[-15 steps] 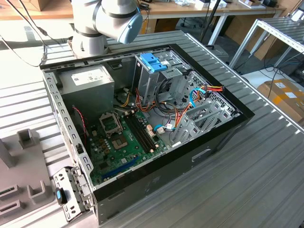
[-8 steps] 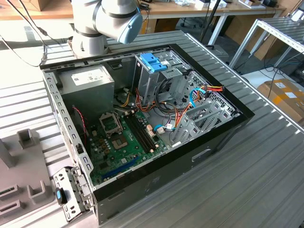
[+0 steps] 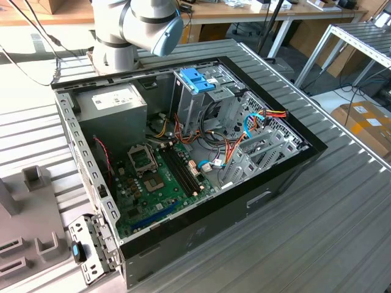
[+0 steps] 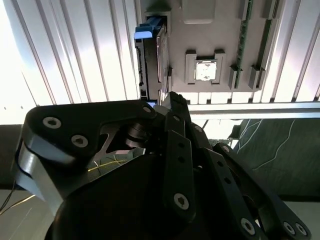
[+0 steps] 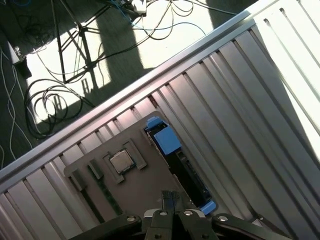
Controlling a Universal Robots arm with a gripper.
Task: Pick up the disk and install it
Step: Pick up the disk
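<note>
So, gripper point(image 5: 168, 199): fingertips pressed together, nothing held; in the second wrist view the gripper point(image 4: 172, 101) looks the same, with its black linkage in front.
Gripper position: over the grey holder plate point(image 5: 145, 187), near one end of the disk and apart from it; high above the worktop.
Disk point(image 5: 184, 167): stands on its long edge in a slot along one side of the holder plate, with blue rails on it and a blue tab at the far end; untouched, not yet in the case. In the second wrist view the disk point(image 4: 149, 65) sits edge-on with the blue tab beyond it.
Processor chip point(image 5: 121, 161): lies flat in a square pocket of the plate, just beside the disk slot; the chip point(image 4: 205, 70) shows in both wrist views.
Memory stick point(image 5: 103, 190): on edge in a narrow slot, on the chip's other side from the disk.
Holder plate seat: rests on the ribbed metal worktop point(image 5: 240, 100), at the exterior view's left point(image 3: 30, 229).
Computer case point(image 3: 244, 204): lies open on the worktop point(image 3: 317, 238), right beside the plate.
Case contents: green motherboard point(image 3: 159, 177), grey power supply box point(image 3: 116, 104), blue bracket point(image 3: 198, 79) on top of the drive cage, loose coloured wires.
Arm point(image 3: 131, 24): base behind the case.
Floor: cables point(image 5: 50, 100) and a stand point(image 5: 75, 40) past the worktop edge.
</note>
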